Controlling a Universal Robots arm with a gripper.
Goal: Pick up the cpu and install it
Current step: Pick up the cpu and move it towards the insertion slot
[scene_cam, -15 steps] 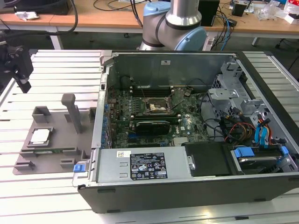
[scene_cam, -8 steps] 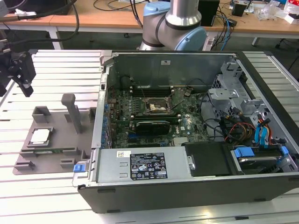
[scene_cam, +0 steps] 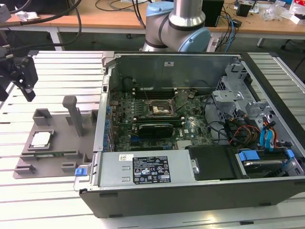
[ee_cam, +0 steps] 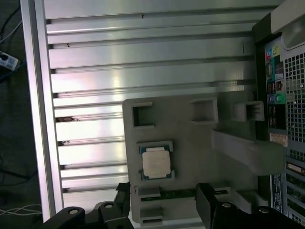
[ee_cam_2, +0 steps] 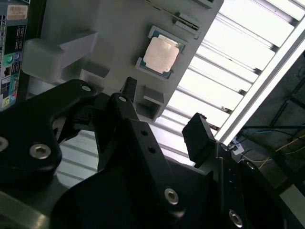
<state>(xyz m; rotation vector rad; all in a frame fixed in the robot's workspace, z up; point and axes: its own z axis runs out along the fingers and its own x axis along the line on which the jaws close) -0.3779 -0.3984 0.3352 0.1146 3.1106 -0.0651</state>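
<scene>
Fingers spread, the black gripper [ee_cam: 164, 198] hung seemingly above the grey plastic tray [ee_cam: 190, 143], clear of its small silver-topped square cpu [ee_cam: 156, 162].

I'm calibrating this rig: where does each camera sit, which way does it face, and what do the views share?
First wrist view: on the wrist, facing down past the open gripper at the cpu in the grey fixture.
Second wrist view: on the wrist, looking obliquely past the gripper's black linkage at the same cpu.
Exterior view: off the robot, raised, looking down into the open computer case; the arm stands behind it, the gripper at the exterior view's left.
Shared: all three show cpu, fixture and gripper.
</scene>
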